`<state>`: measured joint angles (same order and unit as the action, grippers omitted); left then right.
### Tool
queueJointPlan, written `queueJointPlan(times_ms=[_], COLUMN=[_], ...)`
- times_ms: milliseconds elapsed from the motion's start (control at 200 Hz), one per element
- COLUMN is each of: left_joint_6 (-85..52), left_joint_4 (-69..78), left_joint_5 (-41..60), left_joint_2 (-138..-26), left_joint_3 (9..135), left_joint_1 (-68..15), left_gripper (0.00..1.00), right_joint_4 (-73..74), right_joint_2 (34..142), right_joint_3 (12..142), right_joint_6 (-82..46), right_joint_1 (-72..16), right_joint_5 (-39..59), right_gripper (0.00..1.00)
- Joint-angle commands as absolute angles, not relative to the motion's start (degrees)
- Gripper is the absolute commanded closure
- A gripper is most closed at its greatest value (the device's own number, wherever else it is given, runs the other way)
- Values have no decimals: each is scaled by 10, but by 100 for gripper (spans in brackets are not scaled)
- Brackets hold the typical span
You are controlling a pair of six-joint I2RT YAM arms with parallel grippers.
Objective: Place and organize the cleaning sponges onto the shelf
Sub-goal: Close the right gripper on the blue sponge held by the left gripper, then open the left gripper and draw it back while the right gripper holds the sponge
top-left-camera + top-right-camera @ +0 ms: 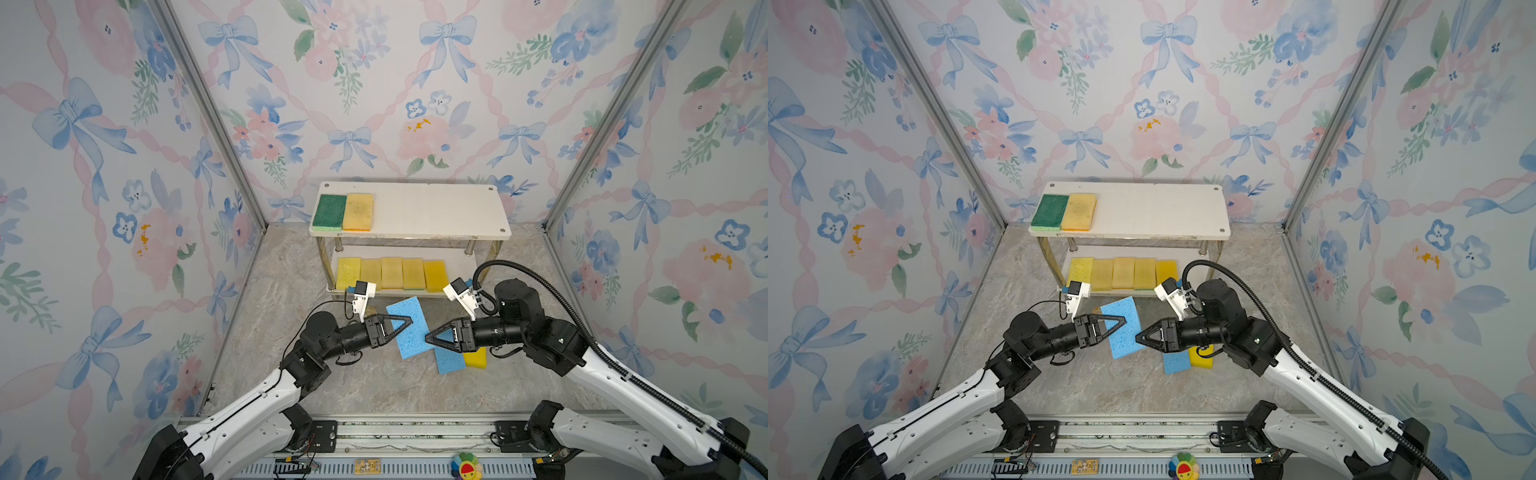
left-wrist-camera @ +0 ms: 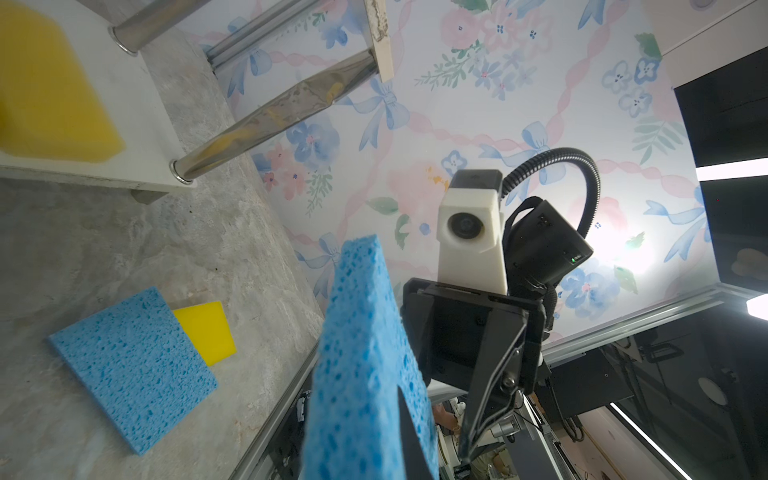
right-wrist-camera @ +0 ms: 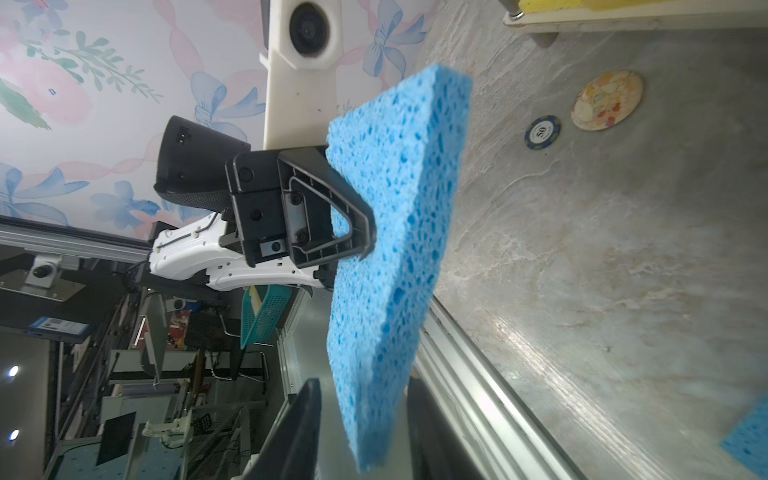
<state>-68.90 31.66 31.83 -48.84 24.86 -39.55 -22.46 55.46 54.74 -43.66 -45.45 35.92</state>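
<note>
A light blue sponge (image 1: 409, 334) (image 1: 1121, 330) hangs above the floor between both arms. My left gripper (image 1: 405, 326) (image 1: 1121, 323) is shut on its left edge; in the left wrist view the sponge (image 2: 361, 353) fills the jaws. My right gripper (image 1: 429, 337) (image 3: 365, 436) is open, its fingers standing apart from the sponge (image 3: 395, 228) on both sides. A second blue sponge (image 1: 449, 359) (image 2: 133, 370) lies on the floor over a yellow sponge (image 1: 477, 357) (image 2: 205, 332). The shelf (image 1: 436, 208) carries a green sponge (image 1: 329, 212) and a yellow one (image 1: 358, 212) on top, and several yellow sponges (image 1: 392, 273) below.
A poker chip (image 3: 542, 132) and a round patterned disc (image 3: 606, 99) lie on the marble floor near the shelf's foot. Flowered walls close in the left, right and back. A metal rail (image 1: 415, 432) runs along the front edge.
</note>
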Motion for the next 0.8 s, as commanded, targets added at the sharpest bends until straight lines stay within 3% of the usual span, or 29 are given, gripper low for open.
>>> queueJointPlan(times_ms=[0,185,335,540,795], left_joint_6=[-689,-685,-684,-684,-683], left_joint_4=[328,328,325,323,322], left_joint_5=[305,282,254,250,251], left_joint_2=[-479,-477,-467,-467,-462], left_joint_3=[242,242,235,233,233], left_joint_1=[-392,-392,-392,-391,-392], left_gripper=[94,95,95,95,95], right_joint_4=[-278,-414,-397,-367,-317], right_joint_2=[538,528,514,513,538], right_joint_3=[582,621,612,616,610], right_joint_6=[-435,-450,-495,-510,-519], right_joint_1=[-475,-510,-563,-608,-614], right_joint_5=[266,95,33,-1,28], right_gripper=[50,39,37,38,50])
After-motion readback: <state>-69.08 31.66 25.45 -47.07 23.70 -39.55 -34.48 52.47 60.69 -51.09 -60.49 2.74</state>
